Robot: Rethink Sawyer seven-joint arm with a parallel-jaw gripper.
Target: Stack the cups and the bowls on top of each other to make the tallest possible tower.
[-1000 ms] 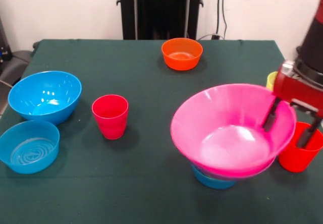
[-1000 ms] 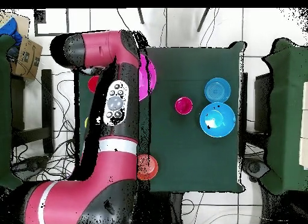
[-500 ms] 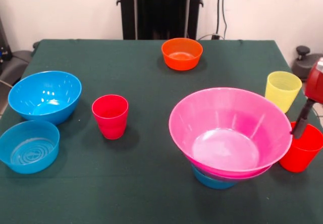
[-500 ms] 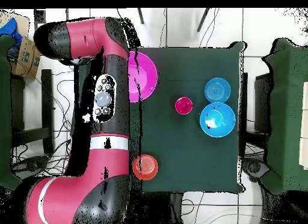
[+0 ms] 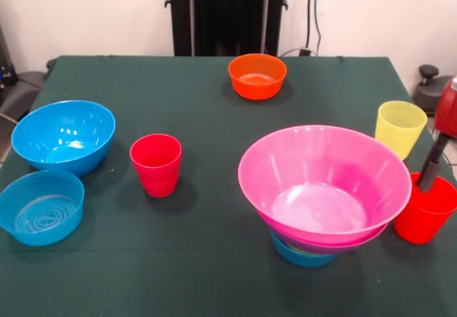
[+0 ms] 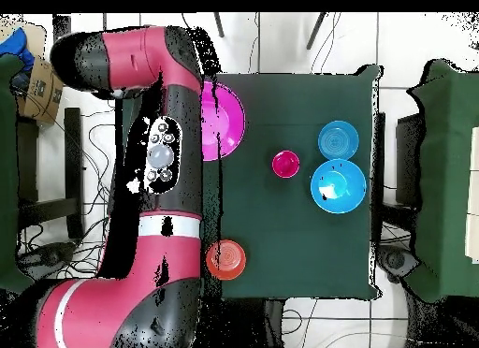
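The tower stands at the front right: a big pink bowl [image 5: 325, 185] sits on a purple bowl rim [image 5: 360, 240], with a small blue bowl [image 5: 303, 258] at the base. My gripper [image 5: 431, 168] shows only at the right edge, held well above the height of a red cup [image 5: 425, 215] beside the tower, apart from the pink bowl. A yellow cup [image 5: 400, 127] stands behind that cup. A second red cup [image 5: 156, 164] stands left of centre. The orange bowl [image 5: 257, 76] is at the far middle. The lime green bowl is out of view.
A large blue bowl [image 5: 63, 136] and a shallower blue bowl [image 5: 41, 207] sit at the left edge. In the overhead view the arm [image 6: 159, 157] covers the table's left side, next to the pink bowl [image 6: 224, 120], and hides the gripper.
My gripper has come off the pink bowl's right rim and moved right, toward the picture's edge. The pink bowl has settled level on the pile.
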